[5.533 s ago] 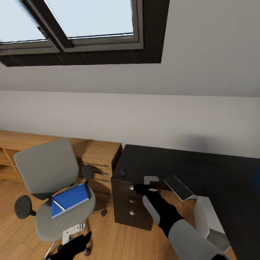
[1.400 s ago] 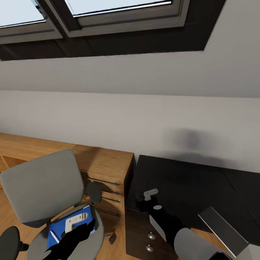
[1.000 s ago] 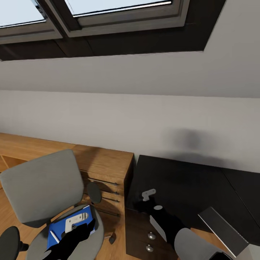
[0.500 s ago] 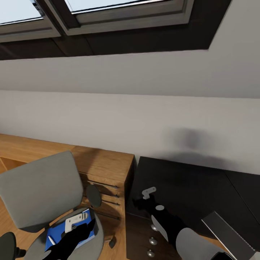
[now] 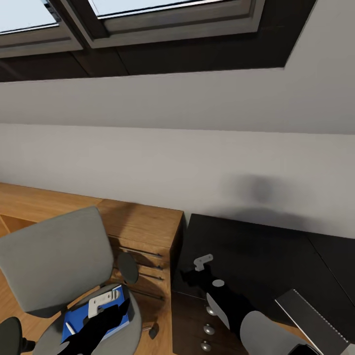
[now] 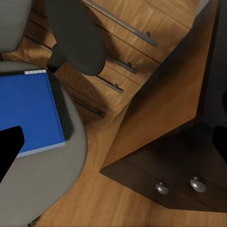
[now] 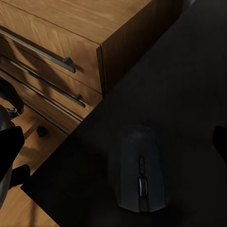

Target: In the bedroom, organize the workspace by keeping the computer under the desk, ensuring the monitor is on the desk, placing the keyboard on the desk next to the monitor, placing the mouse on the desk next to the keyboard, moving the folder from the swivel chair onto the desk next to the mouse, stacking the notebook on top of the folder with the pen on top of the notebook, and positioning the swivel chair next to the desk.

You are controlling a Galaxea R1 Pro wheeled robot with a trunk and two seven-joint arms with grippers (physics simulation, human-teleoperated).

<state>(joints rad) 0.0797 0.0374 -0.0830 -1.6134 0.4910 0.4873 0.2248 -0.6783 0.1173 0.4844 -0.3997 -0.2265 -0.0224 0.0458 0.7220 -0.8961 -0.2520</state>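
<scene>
Lying apart: one mouse (image 7: 138, 174), one folder (image 6: 27, 111), perhaps.

Both arms were clad in matte black shells. The right arm carried a rounded light grey cover over its upper segment, nearest the camera, and a small pale grey oval patch farther along the forearm, toward the desk (image 5: 256, 246). The right end effector (image 5: 203, 262) bore a small light grey bracket with a dark round hole in it. The left end effector (image 5: 102, 300) carried a similar light grey bracket with holes, mounted on a black wrist. In the wrist views its fingers (image 6: 7, 151) appeared as plain black blocks.
</scene>
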